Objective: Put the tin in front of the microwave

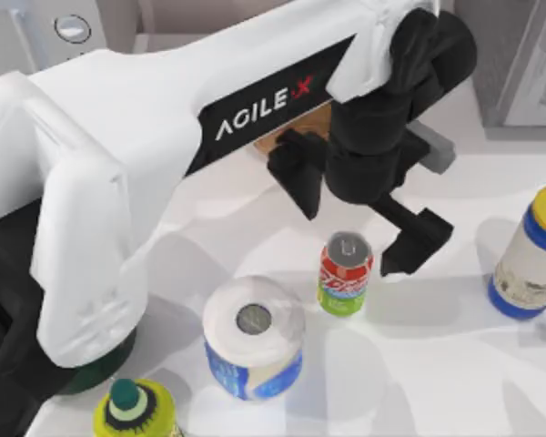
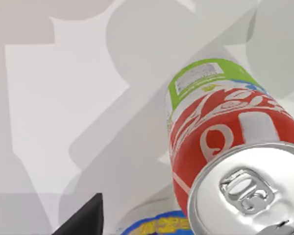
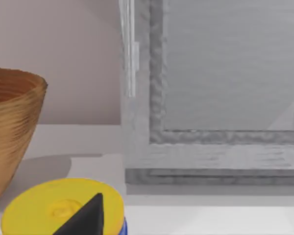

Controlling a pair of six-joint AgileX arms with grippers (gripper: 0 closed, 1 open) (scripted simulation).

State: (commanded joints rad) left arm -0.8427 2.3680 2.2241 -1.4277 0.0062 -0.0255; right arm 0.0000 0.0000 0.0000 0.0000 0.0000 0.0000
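The tin [image 1: 345, 274] stands upright in the middle of the table, with a silver top, a red upper band and a green lower band. My left gripper [image 1: 357, 215] hangs open just behind it, its black fingers [image 1: 417, 242] spread wide, and the tin stands free near the gap. In the left wrist view the tin [image 2: 225, 147] is close, beside one fingertip [image 2: 83, 218]. The microwave [image 1: 45, 41], white with a round silver dial, sits at the back left corner. My right gripper [image 3: 147, 231] stays parked over a yellow-capped jar, with one fingertip [image 3: 85, 218] far off centre.
A blue-and-white paper roll [image 1: 253, 339] stands front left of the tin. The yellow-capped jar [image 1: 533, 255] is at the right edge and a yellow bottle [image 1: 136, 411] at the front. A wooden bowl [image 3: 10, 132] sits at the back, and a grey framed panel [image 1: 532, 64] at the back right.
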